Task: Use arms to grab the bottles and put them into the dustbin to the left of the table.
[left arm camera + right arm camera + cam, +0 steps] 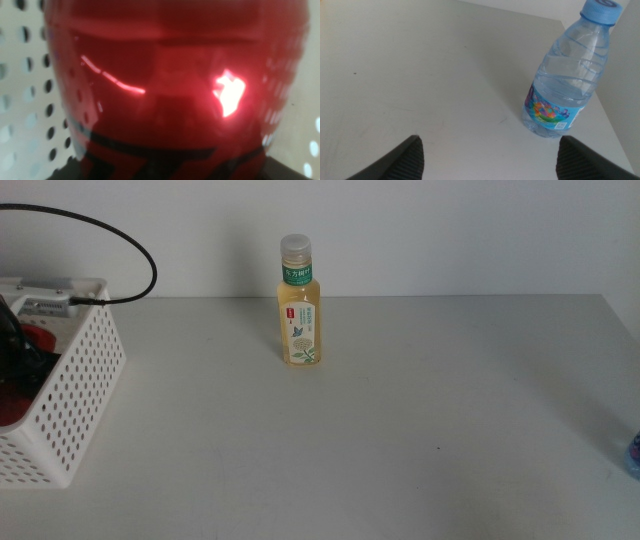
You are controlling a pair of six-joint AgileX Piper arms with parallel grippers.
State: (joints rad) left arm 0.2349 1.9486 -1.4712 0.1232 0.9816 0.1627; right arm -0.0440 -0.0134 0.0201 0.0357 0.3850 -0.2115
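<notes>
A pale-yellow tea bottle (299, 305) stands upright at the back middle of the table (400, 430). At the table's left sits the white perforated dustbin (70, 395), and my left arm (12, 350) reaches down inside it. In the left wrist view a red bottle fills the picture, with the dustbin's holed walls (25, 100) around it. My left gripper (175, 171) is shut on the bottle; only dark jaw corners show. A small clear water bottle (565, 75) with a blue cap stands upright by the table's right edge (633, 452). My right gripper (492, 160) is open in front of it, apart from it.
A black cable (120, 240) loops over the dustbin's back rim. The table's right edge (612, 135) runs close behind the water bottle.
</notes>
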